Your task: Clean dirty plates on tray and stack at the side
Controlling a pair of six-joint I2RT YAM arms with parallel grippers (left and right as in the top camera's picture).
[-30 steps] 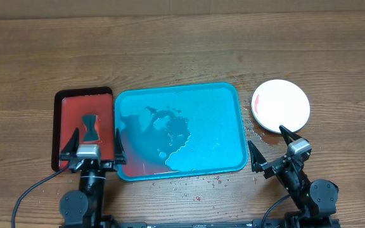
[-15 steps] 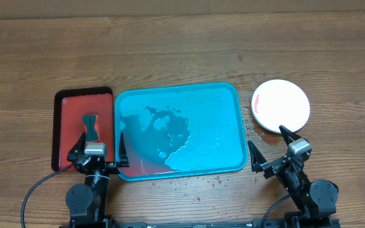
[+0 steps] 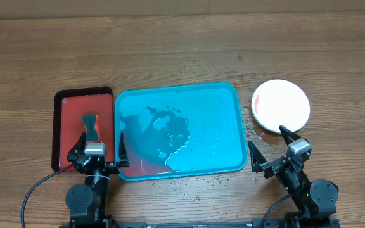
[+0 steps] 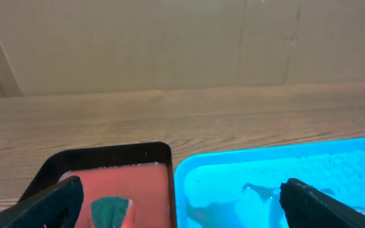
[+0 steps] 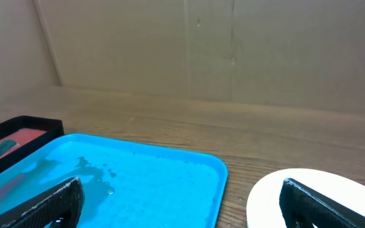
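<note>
The turquoise tray [image 3: 214, 114] lies at the table's middle, wet, with puddles and a reddish smear near its front left corner; no plate lies on it. A white plate [image 3: 281, 106] with a reddish trace at its left rim sits on the wood to the tray's right; whether others lie under it I cannot tell. My left gripper [image 3: 98, 151] hangs open over the seam between the small red tray and the turquoise tray [image 4: 265, 183]. My right gripper [image 3: 268, 143] is open and empty between the tray [image 5: 138, 183] and the plate [image 5: 277, 196].
A small dark-rimmed red tray [image 3: 75, 104] stands left of the turquoise one and holds a green-topped sponge [image 3: 92, 126], which shows beside my left finger [image 4: 49, 202] as the sponge [image 4: 109, 209]. Water droplets speckle the wood near the plate [image 3: 262, 136]. A cardboard wall backs the table.
The left gripper has moved slightly down, then held still. The right arm, plate and trays have not moved.
</note>
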